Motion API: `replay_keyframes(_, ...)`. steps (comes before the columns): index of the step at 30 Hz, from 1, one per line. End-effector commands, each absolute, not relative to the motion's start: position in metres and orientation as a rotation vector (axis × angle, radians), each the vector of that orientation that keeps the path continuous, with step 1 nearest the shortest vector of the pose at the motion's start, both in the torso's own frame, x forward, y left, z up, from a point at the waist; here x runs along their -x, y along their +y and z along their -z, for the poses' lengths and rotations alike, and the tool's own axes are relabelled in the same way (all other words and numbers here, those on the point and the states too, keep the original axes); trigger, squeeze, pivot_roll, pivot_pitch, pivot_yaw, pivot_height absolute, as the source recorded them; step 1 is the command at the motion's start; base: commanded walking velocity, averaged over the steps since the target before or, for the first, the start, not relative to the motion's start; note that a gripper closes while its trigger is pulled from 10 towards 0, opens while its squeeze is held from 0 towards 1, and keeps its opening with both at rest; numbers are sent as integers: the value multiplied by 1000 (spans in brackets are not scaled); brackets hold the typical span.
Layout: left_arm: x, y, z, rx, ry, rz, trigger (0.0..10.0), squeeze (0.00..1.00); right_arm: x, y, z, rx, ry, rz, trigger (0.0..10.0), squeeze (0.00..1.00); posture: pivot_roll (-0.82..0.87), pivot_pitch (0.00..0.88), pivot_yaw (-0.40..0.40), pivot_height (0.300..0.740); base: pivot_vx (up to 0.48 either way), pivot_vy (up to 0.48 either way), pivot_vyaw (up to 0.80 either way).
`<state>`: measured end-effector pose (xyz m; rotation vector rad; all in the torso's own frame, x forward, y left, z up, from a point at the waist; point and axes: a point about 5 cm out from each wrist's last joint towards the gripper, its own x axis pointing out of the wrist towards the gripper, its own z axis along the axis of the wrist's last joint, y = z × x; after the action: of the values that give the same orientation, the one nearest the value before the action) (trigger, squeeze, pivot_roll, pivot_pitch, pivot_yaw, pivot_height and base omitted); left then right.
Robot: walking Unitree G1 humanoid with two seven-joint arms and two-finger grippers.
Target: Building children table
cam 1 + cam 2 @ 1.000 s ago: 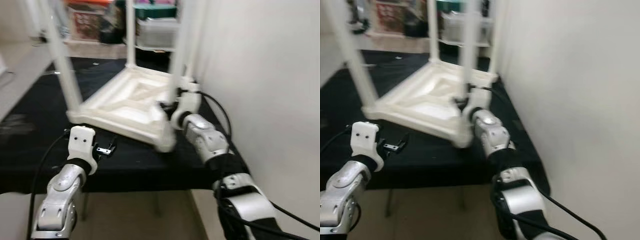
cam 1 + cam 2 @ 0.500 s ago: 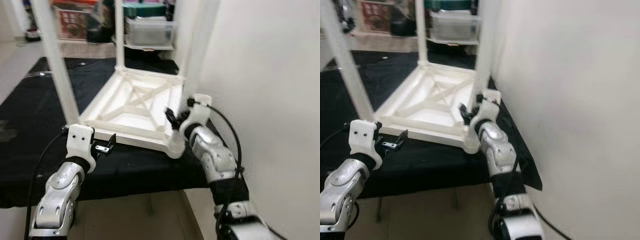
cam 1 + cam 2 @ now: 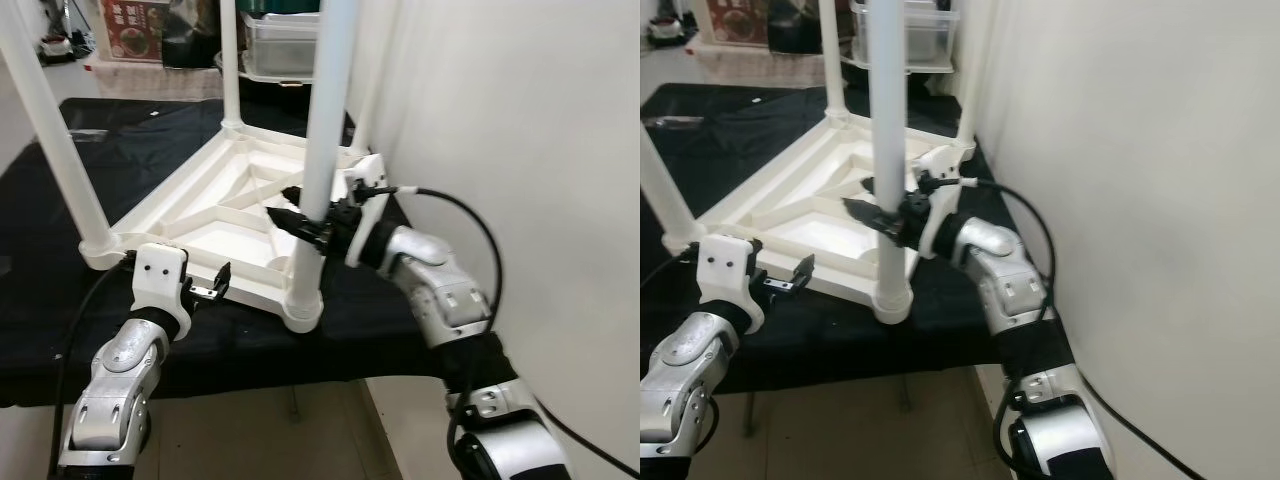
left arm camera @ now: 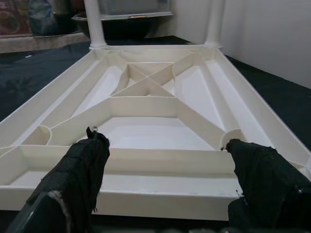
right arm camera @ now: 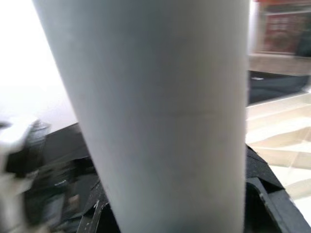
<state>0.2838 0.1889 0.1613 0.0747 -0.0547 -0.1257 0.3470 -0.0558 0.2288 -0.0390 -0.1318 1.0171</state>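
A white plastic children's table point(image 3: 225, 215) lies upside down on a black cloth point(image 3: 50, 210), its ribbed underside facing up. Legs stand up from its corners. The near right leg point(image 3: 322, 140) stands in the corner socket point(image 3: 301, 303). My right gripper point(image 3: 303, 222) is shut around this leg low down, both fingers point(image 3: 862, 211) showing past it. In the right wrist view the leg point(image 5: 155, 111) sits very close between the fingers. My left gripper point(image 3: 212, 285) is open and holds nothing, just short of the table's near edge point(image 4: 146, 194).
A white wall point(image 3: 520, 130) runs close along the right side. Storage boxes point(image 3: 280, 30) stand behind the table. The cloth's front edge point(image 3: 280, 365) drops to a tiled floor point(image 3: 300, 430). The near left leg point(image 3: 55, 140) and a far leg point(image 3: 230, 70) rise high.
The camera has shifted and come closer. The leg held by my right gripper now reaches down into the near right corner socket. My left gripper has stayed by the near edge.
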Motion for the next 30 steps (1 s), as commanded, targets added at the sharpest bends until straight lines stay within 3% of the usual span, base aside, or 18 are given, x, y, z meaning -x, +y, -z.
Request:
replay_keyframes(1, -283, 186, -160, -55, -54, 131, 10000, 0, -349, -52, -197, 93, 21, -989, 0, 0, 95, 0, -132, 740, 0, 0, 0)
replay_keyframes(2, -282, 187, -160, -52, -55, 130, 10000, 0, -372, -71, -187, 50, 110, -599, 0, 0, 88, 0, -128, 740, 0, 0, 0)
replay_keyframes(3, -281, 187, -160, -48, -57, 130, 10000, 0, -385, -107, -180, -43, 131, -130, 0, 0, 86, 0, -133, 740, 0, 0, 0)
replay_keyframes(4, -281, 187, -160, -45, -57, 131, 10000, 0, -386, -134, -173, -108, 160, 183, 0, 0, 86, 0, -133, 740, 0, 0, 0)
replay_keyframes(5, -281, 187, -160, -45, -57, 131, 10000, 0, -386, -134, -173, -108, 160, 183, 0, 0, 86, 0, -133, 740, 0, 0, 0)
replay_keyframes(6, -281, 187, -160, -44, -58, 131, 10000, 0, -381, -143, -166, -149, 191, 316, 0, 0, 89, 0, -126, 740, 0, 0, 0)
replay_keyframes(10, -282, 187, -160, -42, -58, 131, 10000, 0, -374, -139, -160, -173, 208, 324, 0, 0, 83, 0, -120, 740, 0, 0, 0)
replay_keyframes(11, -283, 187, -160, -45, -54, 139, 10000, 0, -368, -123, -160, -158, 231, 254, 0, 0, 74, 0, -104, 740, 0, 0, 0)
replay_keyframes(12, -284, 187, -160, -45, -51, 144, 10000, 0, -365, -107, -162, -134, 242, 148, 3020, 0, 70, 0, -102, 740, 0, 0, 0)
replay_keyframes(13, -285, 187, -159, -45, -48, 148, 10000, 0, -366, -97, -170, -128, 215, 55, 10000, 0, 69, 0, -106, 740, 0, 0, 0)
replay_keyframes(18, -285, 187, -159, -44, -46, 150, 10000, 0, -367, -91, -177, -124, 192, -4, 10000, 0, 71, 0, -108, 740, 0, 0, 0)
replay_keyframes(19, -285, 186, -158, -42, -47, 148, 10000, 0, -371, -88, -189, -140, 115, -98, 10000, 1000, 77, 0, -117, 740, 0, 0, 0)
replay_keyframes(22, -285, 186, -158, -40, -49, 145, 10000, 0, -373, -86, -202, -148, 37, -188, 10000, 1000, 78, 0, -119, 740, 0, 0, 0)
replay_keyframes(23, -284, 186, -158, -37, -50, 141, 10000, 0, -374, -76, -218, -170, -26, -373, 10000, 0, 79, 0, -121, 740, 0, 0, 0)
replay_keyframes(24, -284, 186, -158, -37, -50, 141, 10000, 0, -374, -76, -218, -170, -26, -373, 10000, 0, 79, 0, -121, 740, 0, 0, 0)
replay_keyframes(26, -283, 186, -157, -32, -52, 138, 10000, 0, -357, -62, -240, -130, -129, -833, 10000, 0, 78, 0, -122, 740, 0, 0, 0)
replay_keyframes(29, -283, 186, -157, -32, -52, 138, 10000, 0, -357, -62, -240, -130, -129, -833, 10000, 0, 78, 0, -122, 740, 0, 0, 0)
replay_keyframes(30, -283, 185, -157, -28, -52, 139, 10000, 0, -343, -59, -237, -58, -125, -1043, 8235, 0, 81, 0, -124, 740, 0, 0, 0)
